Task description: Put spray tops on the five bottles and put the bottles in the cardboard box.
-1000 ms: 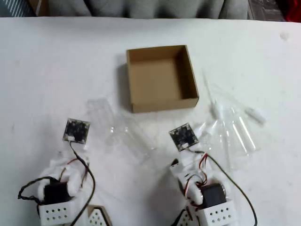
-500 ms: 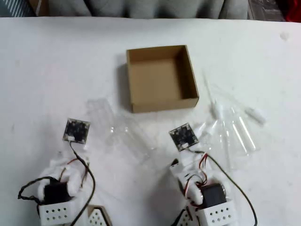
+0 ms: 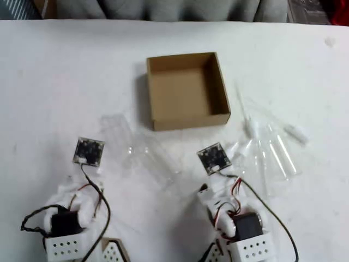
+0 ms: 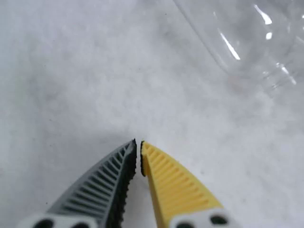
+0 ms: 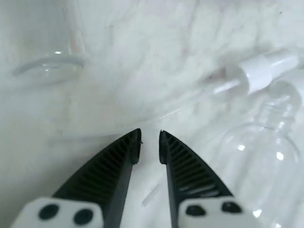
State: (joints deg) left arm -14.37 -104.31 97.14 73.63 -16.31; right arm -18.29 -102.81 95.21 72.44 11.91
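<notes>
The open cardboard box [image 3: 188, 90] stands at the table's middle and holds nothing. Clear bottles lie on their sides in two groups, one left of centre [image 3: 143, 152] and one at the right [image 3: 275, 155]. White spray tops [image 3: 252, 129] [image 3: 296, 132] lie by the right group. My left gripper [image 4: 138, 145] is shut just above bare table, a bottle [image 4: 247, 38] ahead of it. My right gripper [image 5: 148, 138] is slightly open with nothing between its fingers. Close ahead of it lie a spray top [image 5: 263, 71] with its thin tube, and a bottle [image 5: 261, 142].
Both arms sit at the table's near edge, the left arm [image 3: 65, 221] and the right arm [image 3: 240, 224], with loose cables around them. Another bottle mouth [image 5: 47, 66] lies to one side of the right gripper. A white cloth [image 3: 65, 71] covers the table.
</notes>
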